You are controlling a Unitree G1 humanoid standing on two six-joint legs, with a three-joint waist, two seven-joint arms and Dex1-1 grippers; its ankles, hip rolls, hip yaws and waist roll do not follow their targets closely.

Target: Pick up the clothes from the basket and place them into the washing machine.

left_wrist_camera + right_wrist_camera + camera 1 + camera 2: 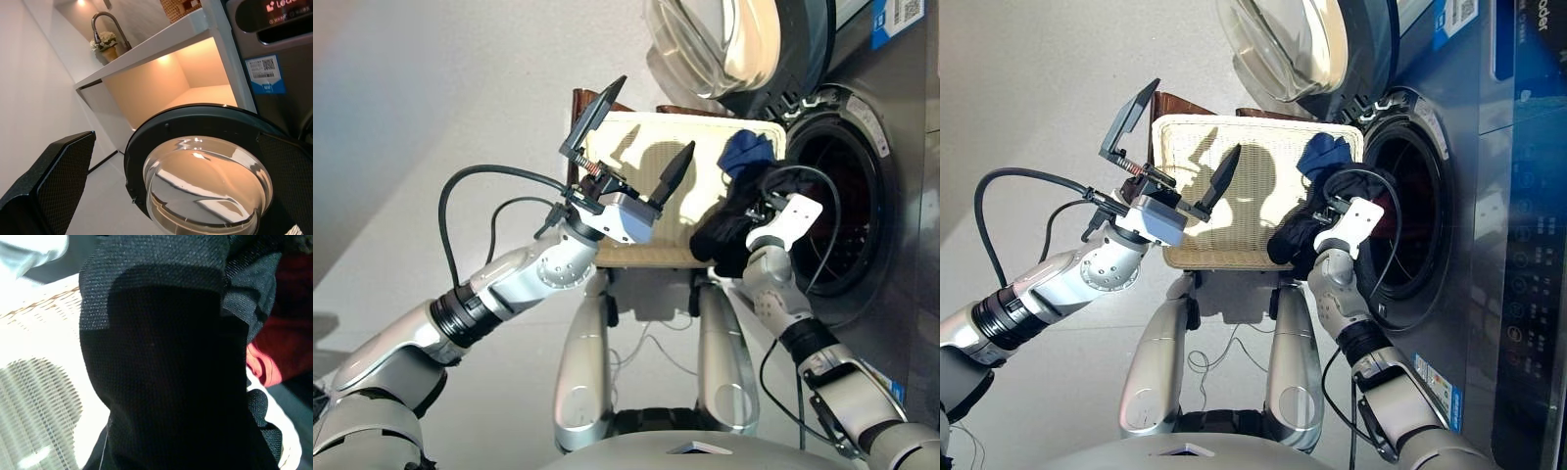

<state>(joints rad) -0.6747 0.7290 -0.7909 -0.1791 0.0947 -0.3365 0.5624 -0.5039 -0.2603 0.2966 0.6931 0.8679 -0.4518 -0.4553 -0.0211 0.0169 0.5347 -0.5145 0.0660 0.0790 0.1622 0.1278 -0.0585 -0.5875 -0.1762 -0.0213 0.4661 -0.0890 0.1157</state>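
Observation:
The cream-white basket [636, 196] stands in front of me, left of the washing machine [891, 147], whose round door [724, 49] is swung open above the dark drum opening [837, 211]. My left gripper [636, 147] hovers open and empty over the basket's left half. At the basket's right end lies a navy garment [746, 149]. A black garment [722, 233] hangs from my right gripper [759, 220] at the basket's near right corner, beside the drum opening. It fills the right wrist view, with coral-red cloth [274, 347] showing behind it.
A dark brown piece [592, 98] sticks out behind the basket's far left corner. The left wrist view looks at the door glass [205, 191] and a white counter with a tap [105, 24] and a lit niche under it. Black cables loop off both wrists.

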